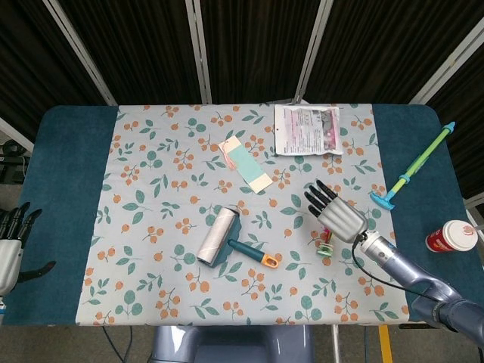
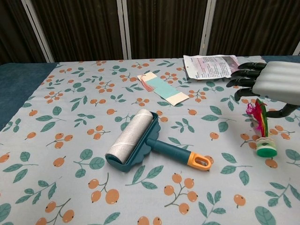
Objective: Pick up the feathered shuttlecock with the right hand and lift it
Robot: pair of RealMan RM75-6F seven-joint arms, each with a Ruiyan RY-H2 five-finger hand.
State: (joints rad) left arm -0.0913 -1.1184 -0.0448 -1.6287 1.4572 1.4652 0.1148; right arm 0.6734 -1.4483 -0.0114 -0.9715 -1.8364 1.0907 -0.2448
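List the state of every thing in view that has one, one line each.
Right hand: above the shuttlecock, fingers spread, holding nothing.
Left hand: at the table's edge, holding nothing.
Feathered shuttlecock with green base: lying on the cloth, ungrasped.
Teal lint roller with orange-tipped handle: lying flat.
Red paper cup: upright.

feathered shuttlecock [image 2: 262,132], green base, lying on tablecloth

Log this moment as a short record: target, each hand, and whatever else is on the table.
target: feathered shuttlecock, lying on the floral cloth, not held
right hand: above the shuttlecock, fingers spread, holding nothing
left hand: at the table's left edge, empty
other items: lint roller, packet, bookmark card, green stick, paper cup
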